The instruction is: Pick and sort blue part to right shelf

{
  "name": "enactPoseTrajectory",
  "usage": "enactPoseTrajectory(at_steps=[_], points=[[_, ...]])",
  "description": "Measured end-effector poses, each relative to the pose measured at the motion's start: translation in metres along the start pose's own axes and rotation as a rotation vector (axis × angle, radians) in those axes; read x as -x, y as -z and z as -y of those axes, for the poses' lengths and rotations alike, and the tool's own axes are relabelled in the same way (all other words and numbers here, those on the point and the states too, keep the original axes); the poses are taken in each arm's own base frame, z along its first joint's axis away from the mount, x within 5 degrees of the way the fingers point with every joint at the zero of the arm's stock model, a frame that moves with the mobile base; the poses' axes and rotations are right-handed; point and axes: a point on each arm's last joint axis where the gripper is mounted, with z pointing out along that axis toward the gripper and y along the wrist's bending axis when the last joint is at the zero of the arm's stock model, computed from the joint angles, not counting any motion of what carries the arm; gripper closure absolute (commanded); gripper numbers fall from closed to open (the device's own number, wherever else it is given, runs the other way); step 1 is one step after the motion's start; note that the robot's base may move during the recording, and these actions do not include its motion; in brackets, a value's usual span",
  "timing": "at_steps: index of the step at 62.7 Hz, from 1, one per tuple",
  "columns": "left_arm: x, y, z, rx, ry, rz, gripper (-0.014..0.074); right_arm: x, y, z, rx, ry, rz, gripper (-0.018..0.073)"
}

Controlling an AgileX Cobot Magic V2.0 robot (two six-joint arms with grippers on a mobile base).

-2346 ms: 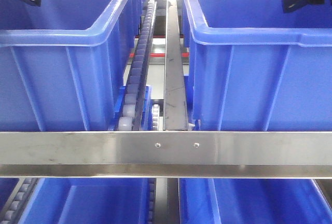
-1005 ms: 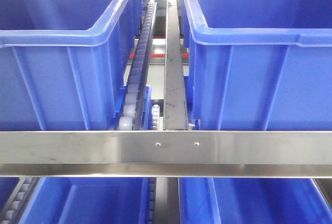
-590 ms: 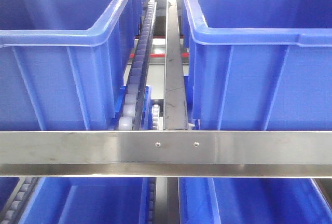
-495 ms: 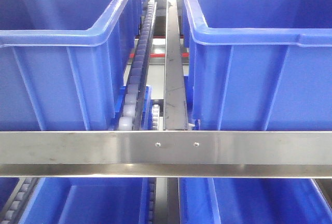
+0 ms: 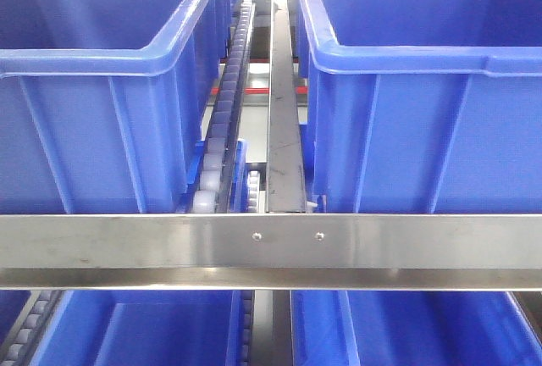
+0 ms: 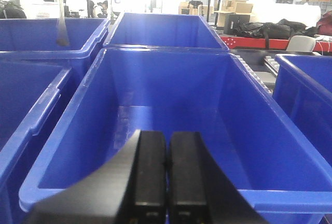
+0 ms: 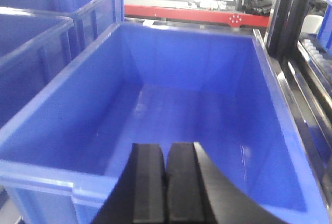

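Left wrist view: left gripper [image 6: 167, 169] pressed together, empty, above a blue bin [image 6: 129, 190]; right gripper [image 7: 167, 177] likewise over its bin [image 7: 46, 175]. Blue part nowhere visible. Risk, I judge: blue on blue, 2 arms could reach blind and miss.

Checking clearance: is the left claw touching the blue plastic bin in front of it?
Cannot tell. In the left wrist view the shut left claw overlaps the blue plastic bin's near rim, hiding any contact or gap.
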Motion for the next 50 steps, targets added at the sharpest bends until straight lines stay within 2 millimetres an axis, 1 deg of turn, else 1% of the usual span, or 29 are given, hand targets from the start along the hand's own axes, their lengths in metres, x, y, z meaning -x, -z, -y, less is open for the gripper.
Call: enactPoseTrajectory(at_steps=[8,17,26,32,37,50], points=[[0.0,0.0,0.0,0.0,0.0,0.0,0.0464,-0.015,0.011,0.002,-0.024,-0.006,0.023,0.0501],[0.0,0.0,0.0,-0.001,0.0,-0.002,0.0464,-0.044,0.021,0.006,-0.097,-0.097,0.039,0.0501],[0.0,0.0,0.0,-0.001,0.0,-0.002,0.0464,-0.069,0.026,0.007,-0.116,-0.093,0.099,0.0501],[0.0,0.0,0.0,-0.001,0.0,-0.004,0.0464,-0.086,0.028,0.007,-0.116,-0.092,0.107,0.0501],[0.0,0.0,0.0,-0.001,0.0,-0.004,0.0464,-0.091,0.031,0.006,-0.115,-0.092,0.115,0.0501],[0.0,0.0,0.0,-0.001,0.0,-0.004,0.0464,-0.092,0.032,0.006,-0.115,-0.095,0.113,0.0501]])
